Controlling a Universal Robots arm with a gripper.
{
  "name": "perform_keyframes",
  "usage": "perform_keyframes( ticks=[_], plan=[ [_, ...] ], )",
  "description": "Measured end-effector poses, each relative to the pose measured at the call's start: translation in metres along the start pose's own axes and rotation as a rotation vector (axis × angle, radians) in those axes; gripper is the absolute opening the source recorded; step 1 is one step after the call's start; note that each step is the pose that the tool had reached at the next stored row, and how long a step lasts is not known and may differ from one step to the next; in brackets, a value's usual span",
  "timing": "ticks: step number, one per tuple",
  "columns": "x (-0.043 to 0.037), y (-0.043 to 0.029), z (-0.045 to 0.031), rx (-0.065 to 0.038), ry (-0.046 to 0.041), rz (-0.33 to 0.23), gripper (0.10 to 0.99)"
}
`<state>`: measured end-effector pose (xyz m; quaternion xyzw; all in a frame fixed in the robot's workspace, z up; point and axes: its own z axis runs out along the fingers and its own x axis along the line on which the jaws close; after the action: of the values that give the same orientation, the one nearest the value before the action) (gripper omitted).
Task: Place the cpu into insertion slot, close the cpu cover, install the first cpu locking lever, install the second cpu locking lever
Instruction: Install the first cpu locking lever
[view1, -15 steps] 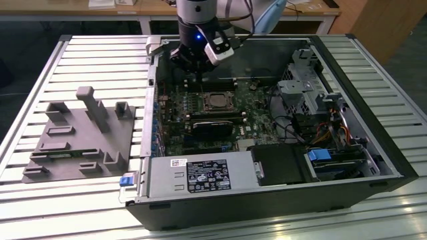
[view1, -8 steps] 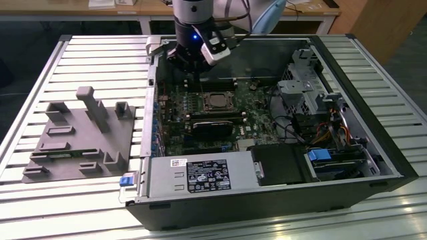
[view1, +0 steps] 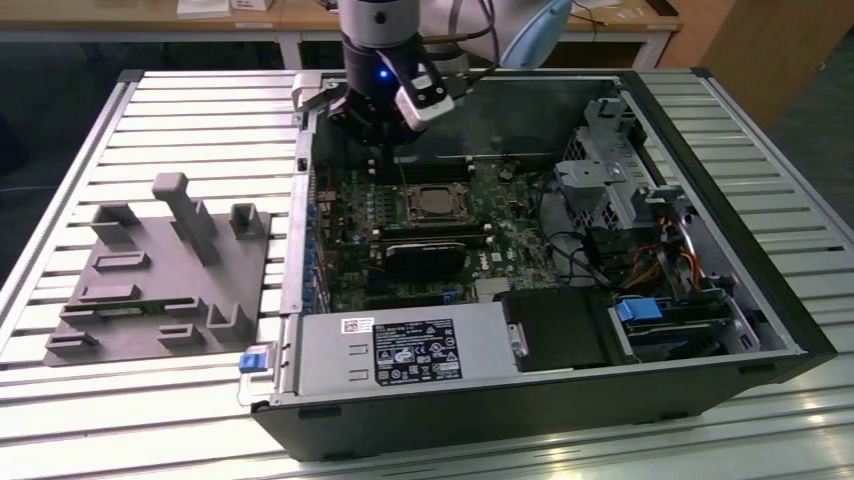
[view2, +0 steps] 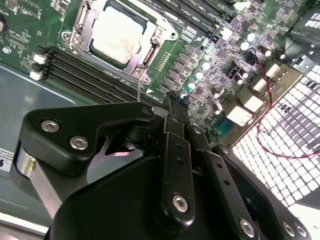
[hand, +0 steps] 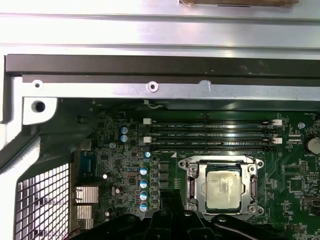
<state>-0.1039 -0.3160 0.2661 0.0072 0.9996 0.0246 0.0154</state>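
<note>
Cpu (hand: 223, 188), a small flat square chip with a dull silver-grey metal top, lies seated in the insertion slot (hand: 220, 166), a dark square socket recess on the green circuit board. In the first wrist view it sits at the lower right of the frame.

The cpu cover (hand: 192, 186), a thin silver metal frame plate with a square window, lies flat around the chip, whose top shows through the window.

Exterior view, left to right:
- At middle left, a grey moulded fixture block (view1: 160, 265) with upright posts stands on the slatted metal desk (view1: 200, 110).
- Just beside it lies the open black computer case (view1: 787, 300).
- At upper centre, the black claw (view1: 380, 125) hangs over the board, just beyond the socket and apart from the chip.
- At lower centre, a silver power supply box (view1: 400, 350) lies along the near wall.
- At right are a grey drive cage (view1: 601, 190) and bundled cables (view1: 667, 265).

In the second wrist view, a thin metal rod (view2: 138, 87) stands up from the socket's corner, toward the claw's black linkage. Whether they touch cannot be told.

The claw's fingers (hand: 170, 202) appear pressed together and pinch nothing visible.

Long black memory slots (hand: 210, 132) run alongside the socket, on the side towards the case wall.
</note>
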Motion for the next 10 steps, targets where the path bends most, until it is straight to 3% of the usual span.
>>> perform_keyframes(
  ticks=[10],
  plan=[
    [0.0062, -0.0001, -0.0002, 0.0, 0.0, 0.0, 0.106]
  ],
)
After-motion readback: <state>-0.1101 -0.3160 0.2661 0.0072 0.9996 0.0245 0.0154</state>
